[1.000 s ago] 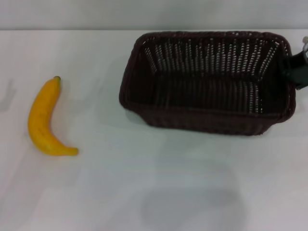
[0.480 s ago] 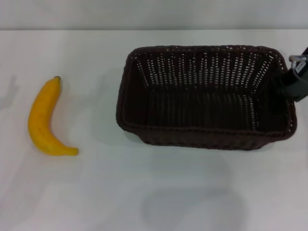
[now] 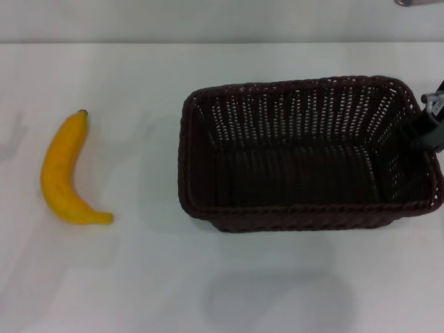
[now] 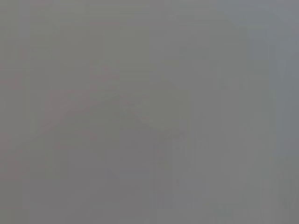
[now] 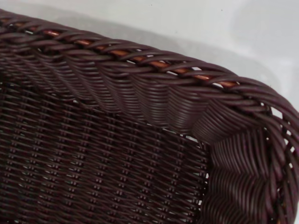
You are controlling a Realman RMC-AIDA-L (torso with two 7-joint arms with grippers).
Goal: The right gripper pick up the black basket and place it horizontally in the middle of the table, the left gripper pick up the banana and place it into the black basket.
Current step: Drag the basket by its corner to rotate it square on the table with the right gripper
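Basket held at one end, banana lying apart on the white surface

There is one black basket [image 3: 305, 152], one banana [image 3: 62, 173] and one white surface [image 3: 139, 277] carrying both. Only one claw shows.

The black basket sits on the right half of the surface, long side running left to right, its open top facing up. It is a dark woven rectangle with slatted walls and a braided rim. Nothing lies inside it; the woven floor is bare from wall to wall. Its right end reaches nearly to the edge of the head view.

The right claw [image 3: 427, 125] is at that right end of the black basket, a dark shape against the short wall by the rim. Its fingers are clamped on the rim. The right wrist view looks closely down into a corner of the black basket, showing the braided rim, the inner walls and the floor, with a strip of the surface beyond.

The banana lies alone on the left side of the surface, well apart from the black basket, its dark stem tip pointing away from the robot and its curve bulging left.

The left claw does not appear; the left wrist view is a plain grey blank
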